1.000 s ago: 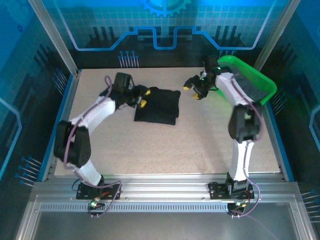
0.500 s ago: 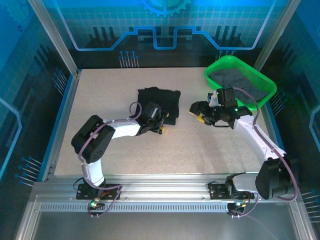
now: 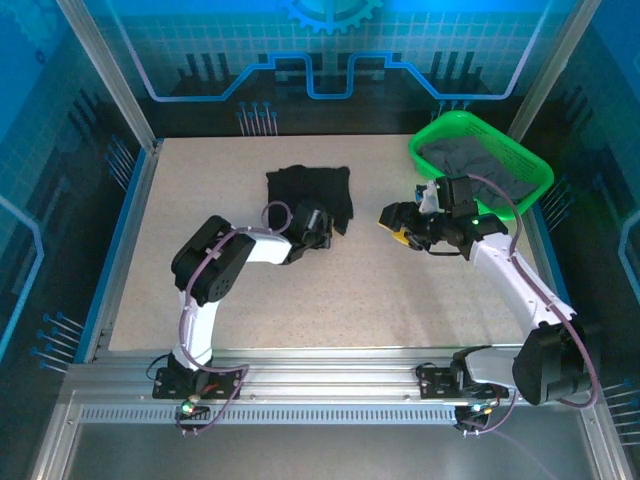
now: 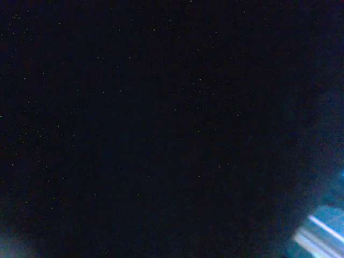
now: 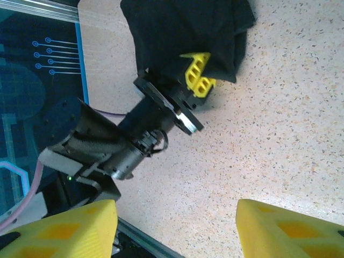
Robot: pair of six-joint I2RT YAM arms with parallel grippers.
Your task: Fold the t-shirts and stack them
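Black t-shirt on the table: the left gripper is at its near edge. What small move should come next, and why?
Probably lift the left gripper slightly, carrying the pinched edge up. It is shut on the near edge of the black t-shirt, which lies folded flat in a rough rectangle, while the right gripper hangs open beside it, touching nothing.

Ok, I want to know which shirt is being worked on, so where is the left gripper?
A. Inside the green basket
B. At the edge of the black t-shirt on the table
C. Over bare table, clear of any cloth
B: the right wrist view shows the left gripper closed on the edge of the black t-shirt, which lies on the table.
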